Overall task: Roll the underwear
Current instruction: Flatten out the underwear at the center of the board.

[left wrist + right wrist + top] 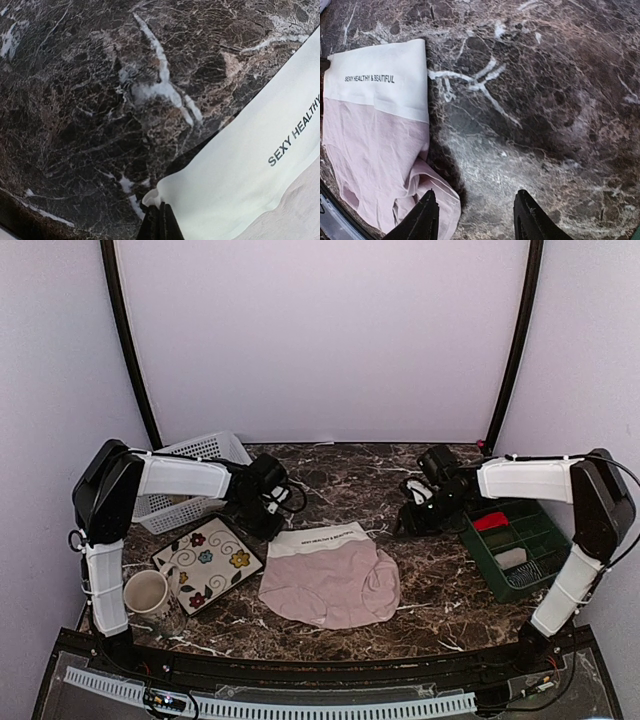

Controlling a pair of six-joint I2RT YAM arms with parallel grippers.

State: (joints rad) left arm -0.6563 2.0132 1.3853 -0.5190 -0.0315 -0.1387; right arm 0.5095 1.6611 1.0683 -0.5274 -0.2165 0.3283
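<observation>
— Where, the pink underwear (330, 585)?
— Spread flat on the marble desk (440, 580), cream waistband (322, 538) at the far side.
— Left tool (160, 212)?
— Clamped shut on the waistband's corner.
— Right tool (477, 220)?
— Parted halfway, empty, hovering at the garment's other edge.

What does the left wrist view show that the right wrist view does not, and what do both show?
Only the left wrist view: the left gripper shut on a corner of the cream waistband. Only the right wrist view: the right gripper, open over the bare marble table, and most of the pink underwear lying flat. Both: the waistband with its printed words, and the marble.
</observation>
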